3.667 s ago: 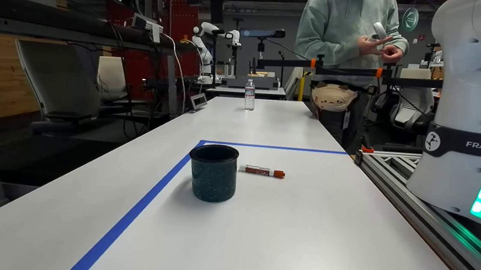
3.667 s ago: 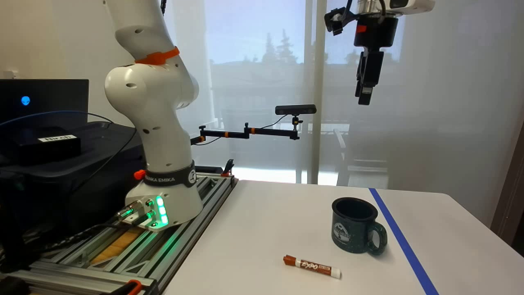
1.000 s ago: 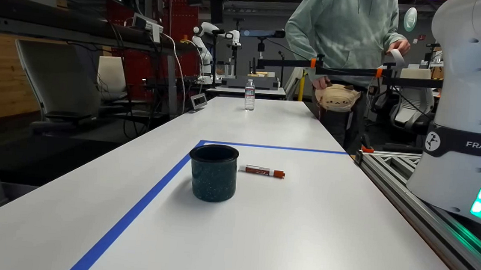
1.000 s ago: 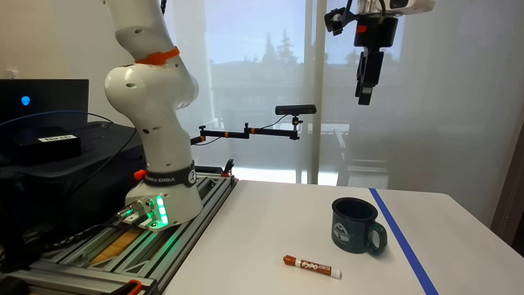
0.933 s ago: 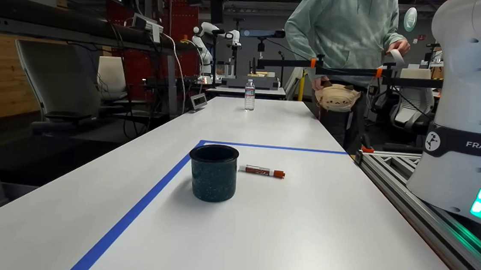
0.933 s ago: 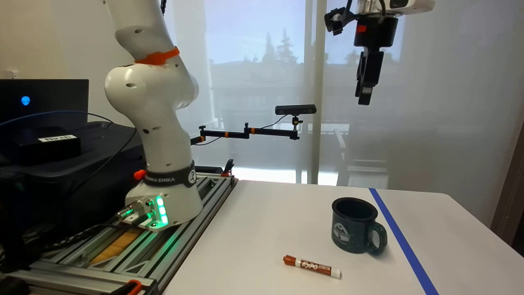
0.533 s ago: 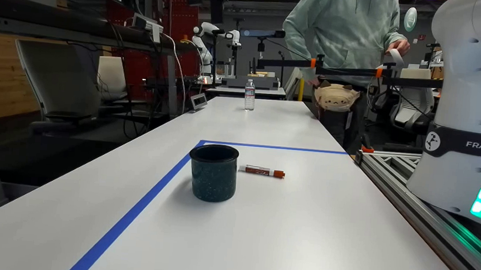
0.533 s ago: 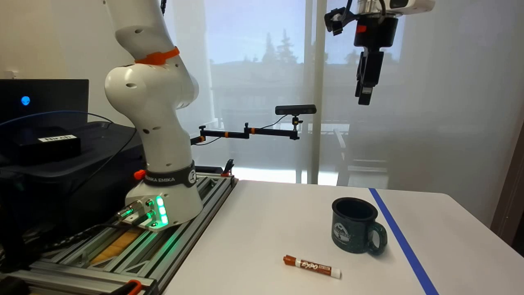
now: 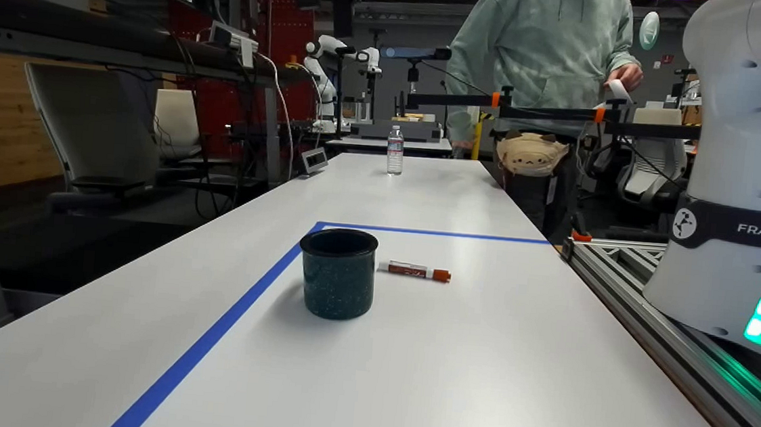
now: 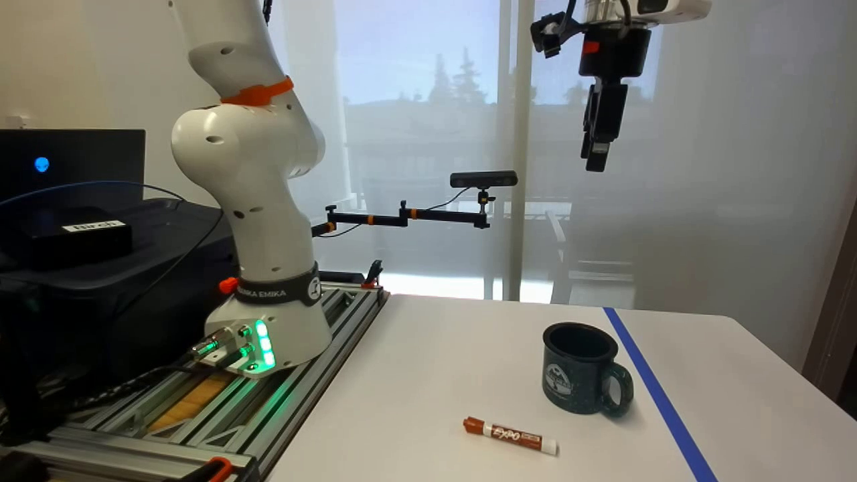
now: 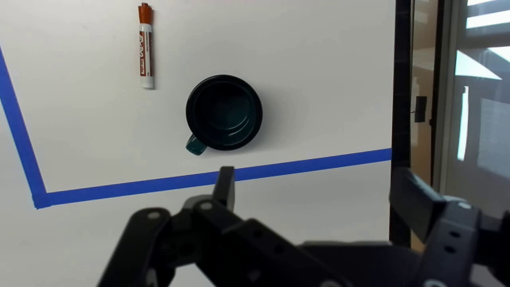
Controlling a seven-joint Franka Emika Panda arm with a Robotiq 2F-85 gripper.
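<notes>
Since the earlier frame, the person [image 9: 555, 71] in pale green has swung one arm away from the hip, while the mug [image 10: 574, 378], the marker [image 10: 514, 436] and my gripper [image 11: 313, 187] keep their places. Dark green and upright, the mug stands on the counter [image 9: 476, 384], just inside the blue tape [image 11: 306, 165], its handle angled toward that line. Near it but not touching, the marker lies flat, its rust-coloured cap end toward my base [image 10: 288, 341]. I hang my gripper well above the mug, pointing down in an exterior view; in the wrist view its jaws stand wide apart. Beyond the tape, a clear bottle [image 9: 395, 152] stands upright farther along the counter. My base sits on metal rails [image 10: 308, 398] beside the counter, lit green, and a camera [image 10: 483, 179] perches on a black bar [image 10: 442, 216].
</notes>
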